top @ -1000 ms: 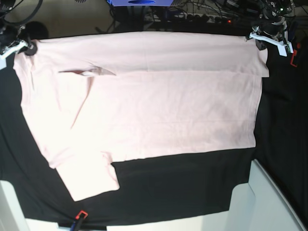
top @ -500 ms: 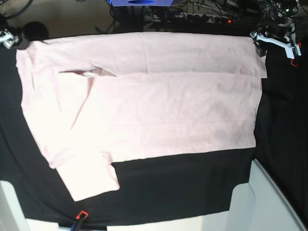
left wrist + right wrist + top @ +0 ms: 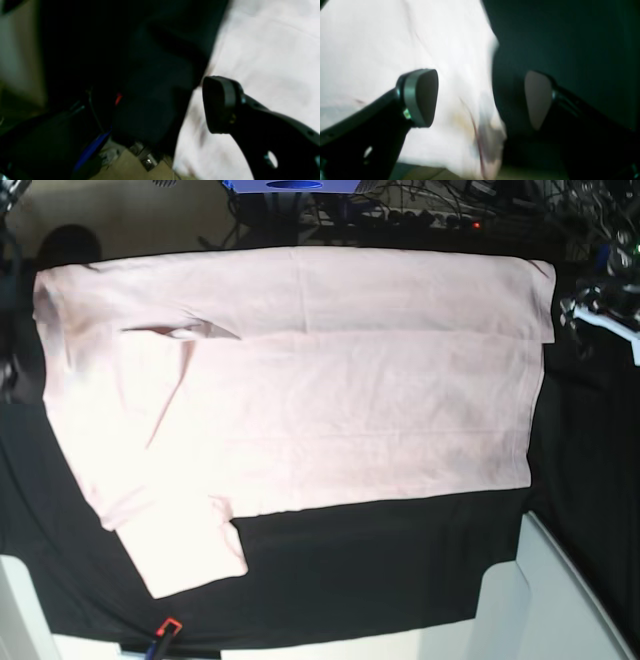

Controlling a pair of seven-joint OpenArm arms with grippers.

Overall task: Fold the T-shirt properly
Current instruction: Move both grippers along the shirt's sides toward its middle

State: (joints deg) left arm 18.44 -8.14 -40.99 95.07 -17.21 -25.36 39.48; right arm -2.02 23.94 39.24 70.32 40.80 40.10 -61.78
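The T-shirt (image 3: 300, 400) is lying flat on the tabletop (image 3: 380, 570), which is wearing a black cloth. The pale pink fabric is covering most of the far half of the tabletop, running from near the left edge across to near the right edge in the base view. Its far strip is lying folded over the body, making a long straight edge across the shirt. One sleeve (image 3: 185, 550) is sticking out toward the near left corner, and a small dark opening (image 3: 180, 332) is showing near the far left part of the shirt. The side facing up is looking plain.

The right end effector (image 3: 480, 100) is hanging with its jaws standing wide apart and gripping nothing; in its wrist view one finger (image 3: 420, 97) is hovering over pink fabric and the other is sitting over the black cloth, with the shirt's edge passing between them. The left end effector (image 3: 160, 105) is standing wide apart as well, holding nothing; only one finger (image 3: 220, 105) is showing clearly, over the shirt's edge, with the other lost against the dark cloth. In the base view it (image 3: 600, 310) is sitting just off the shirt's far right corner.
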